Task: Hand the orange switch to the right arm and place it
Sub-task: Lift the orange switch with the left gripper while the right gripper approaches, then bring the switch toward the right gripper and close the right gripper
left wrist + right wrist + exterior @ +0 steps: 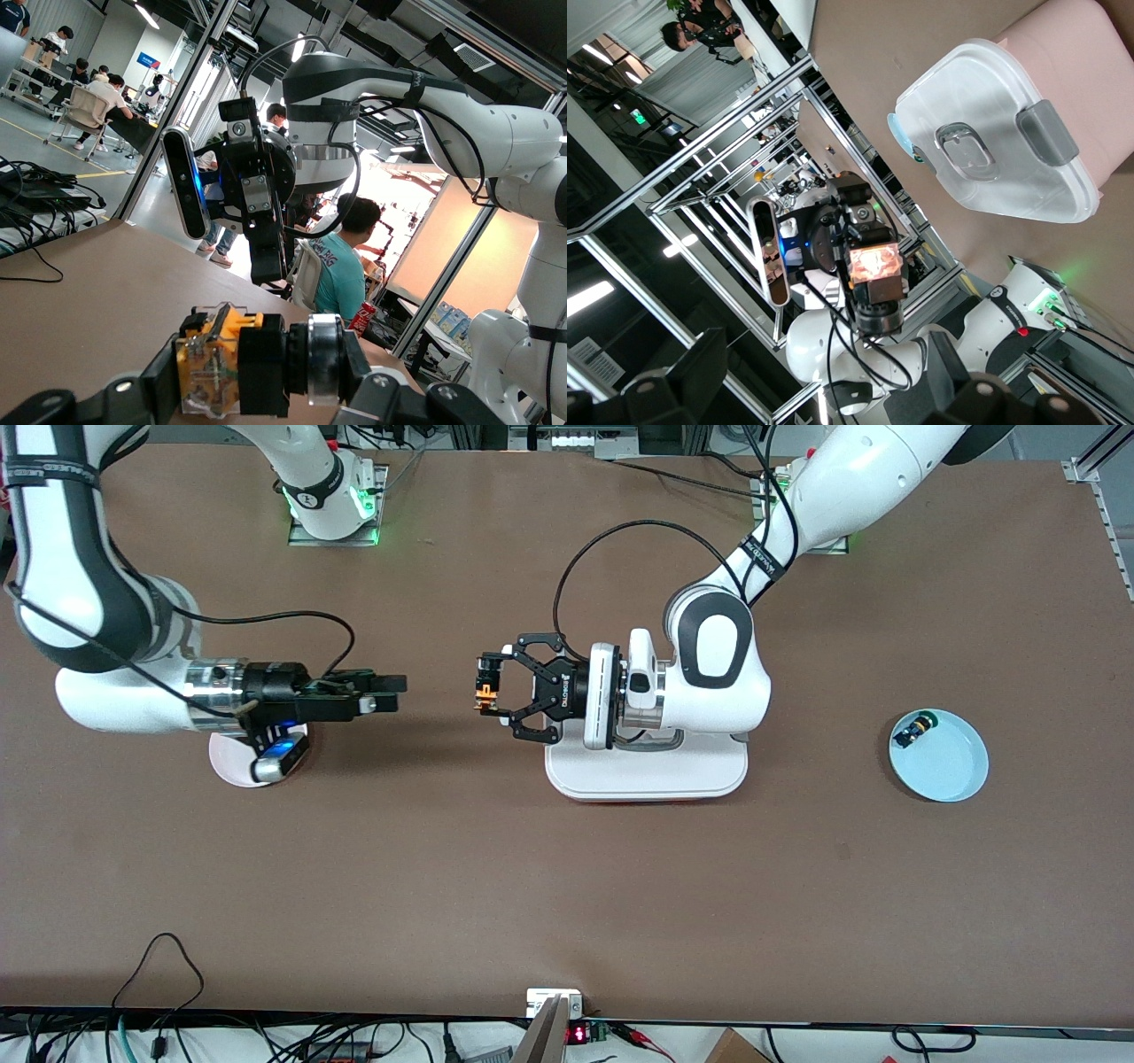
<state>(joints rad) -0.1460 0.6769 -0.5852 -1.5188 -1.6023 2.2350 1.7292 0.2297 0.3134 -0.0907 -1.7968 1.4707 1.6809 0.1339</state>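
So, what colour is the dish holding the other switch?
Light blue dish; the front view shows it best.

The left arm (pixel 718 664) comes from its base and bends down to the middle of the worktop (pixel 567 886), with its wrist lying level. The left gripper (pixel 485 695) points sideways toward the right arm's end of the worktop, and its black claw fingers (pixel 532 646) are closed on the switch (pixel 485 690). The right arm (pixel 97 638) also lies level above the worktop, with its silver wrist turned toward the switch. The right gripper (pixel 390 693) points straight at the switch, and a clear gap stays between them. Its slim fingers (pixel 376 684) stand spread apart and hold nothing.
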